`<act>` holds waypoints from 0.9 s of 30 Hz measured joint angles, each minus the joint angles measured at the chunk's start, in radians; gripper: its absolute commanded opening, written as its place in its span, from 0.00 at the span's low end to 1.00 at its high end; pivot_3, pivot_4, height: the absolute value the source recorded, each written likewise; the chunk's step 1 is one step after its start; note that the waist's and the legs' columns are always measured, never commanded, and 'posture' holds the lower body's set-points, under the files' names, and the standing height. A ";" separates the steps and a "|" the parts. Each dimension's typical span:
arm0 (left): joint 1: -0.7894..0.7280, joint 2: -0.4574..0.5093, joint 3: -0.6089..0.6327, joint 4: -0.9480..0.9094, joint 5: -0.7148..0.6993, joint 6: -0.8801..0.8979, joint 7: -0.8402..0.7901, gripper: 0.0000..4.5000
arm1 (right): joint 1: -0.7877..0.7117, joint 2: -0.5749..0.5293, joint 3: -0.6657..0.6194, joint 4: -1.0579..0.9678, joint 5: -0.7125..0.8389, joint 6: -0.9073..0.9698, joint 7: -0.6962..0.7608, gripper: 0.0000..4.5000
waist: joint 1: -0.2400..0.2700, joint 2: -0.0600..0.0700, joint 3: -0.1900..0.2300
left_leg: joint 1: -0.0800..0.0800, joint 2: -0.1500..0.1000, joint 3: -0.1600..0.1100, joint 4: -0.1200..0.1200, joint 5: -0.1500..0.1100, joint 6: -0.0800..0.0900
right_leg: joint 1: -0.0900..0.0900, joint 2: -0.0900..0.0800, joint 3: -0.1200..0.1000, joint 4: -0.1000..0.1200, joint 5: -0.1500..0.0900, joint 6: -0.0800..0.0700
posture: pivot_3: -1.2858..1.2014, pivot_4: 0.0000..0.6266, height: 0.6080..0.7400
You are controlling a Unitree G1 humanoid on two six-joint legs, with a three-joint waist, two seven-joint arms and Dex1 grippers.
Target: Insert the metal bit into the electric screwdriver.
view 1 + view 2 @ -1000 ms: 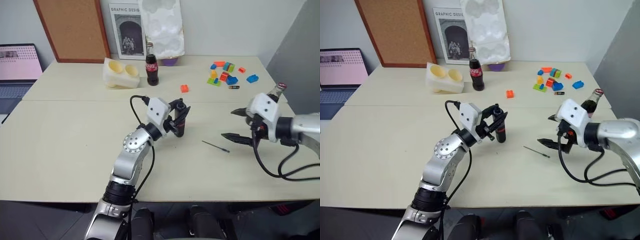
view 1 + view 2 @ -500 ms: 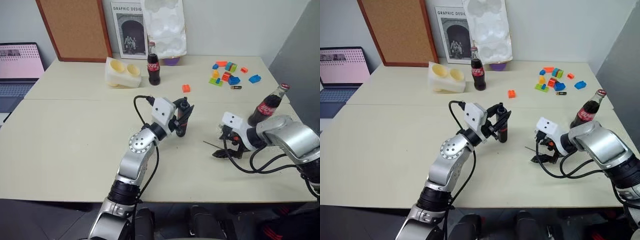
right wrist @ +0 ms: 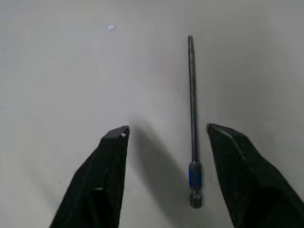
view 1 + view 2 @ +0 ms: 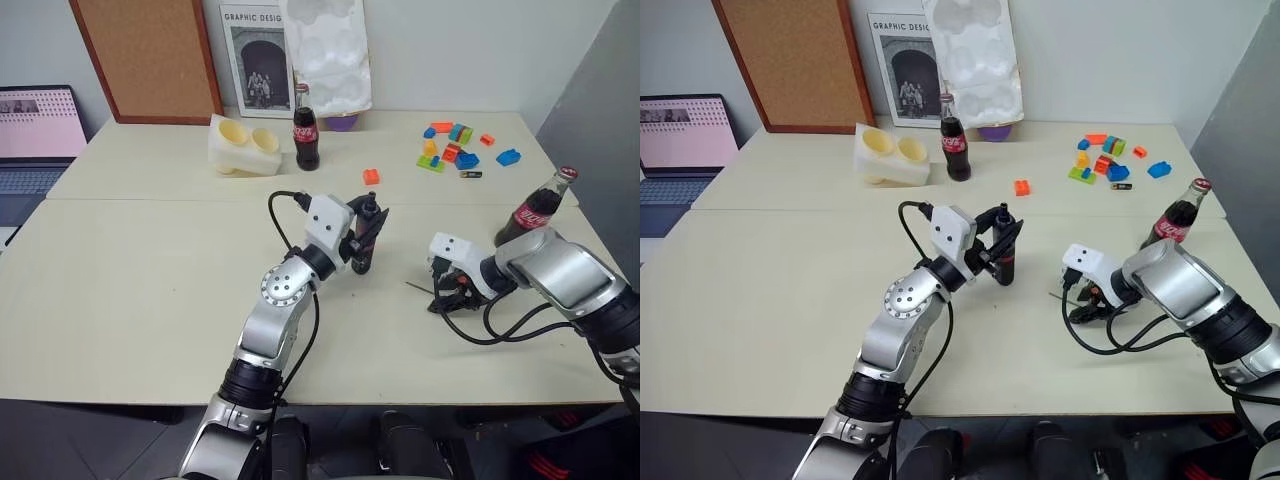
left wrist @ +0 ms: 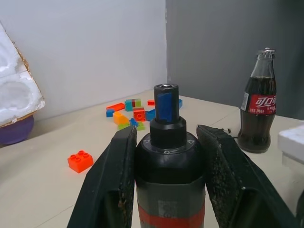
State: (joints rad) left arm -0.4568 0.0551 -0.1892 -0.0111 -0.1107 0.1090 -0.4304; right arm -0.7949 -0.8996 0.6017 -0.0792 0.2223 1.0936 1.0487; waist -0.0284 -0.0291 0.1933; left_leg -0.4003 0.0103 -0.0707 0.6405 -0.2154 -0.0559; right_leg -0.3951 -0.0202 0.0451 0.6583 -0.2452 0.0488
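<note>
One metal bit point(image 3: 192, 118) lying flat, lengthwise between spread right end effector point(image 3: 166, 135) fingers (untouched), left end effector point(image 5: 166, 142) pinching upright electric screwdriver point(image 5: 167, 156).

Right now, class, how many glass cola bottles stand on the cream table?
2: one dark glass cola bottle at the far edge beside the pale foam tray; another cola bottle near the table's right edge.

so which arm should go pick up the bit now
The right. Its gripper is down at the table with fingers open either side of the metal bit. The left gripper is shut on the electric screwdriver.
</note>
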 measured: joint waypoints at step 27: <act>-0.006 0.057 0.042 -0.077 -0.089 0.129 -0.044 0.36 | 0.168 0.068 -0.426 -0.102 0.087 0.075 -0.081 0.00 | 0.000 0.000 0.000 | -0.002 0.000 -0.001 -0.002 0.000 0.000 | -0.002 0.000 -0.001 -0.001 0.000 0.000 | 0.52 0.24 1.00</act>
State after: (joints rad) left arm -0.4630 0.1125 -0.1470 -0.0882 -0.1998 0.2380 -0.4748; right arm -0.6265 -0.8317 0.1762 -0.1814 0.3097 1.1684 0.9682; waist -0.0283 -0.0294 0.1936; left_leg -0.4021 0.0104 -0.0717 0.6381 -0.2154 -0.0560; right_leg -0.3967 -0.0200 0.0440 0.6572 -0.2454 0.0490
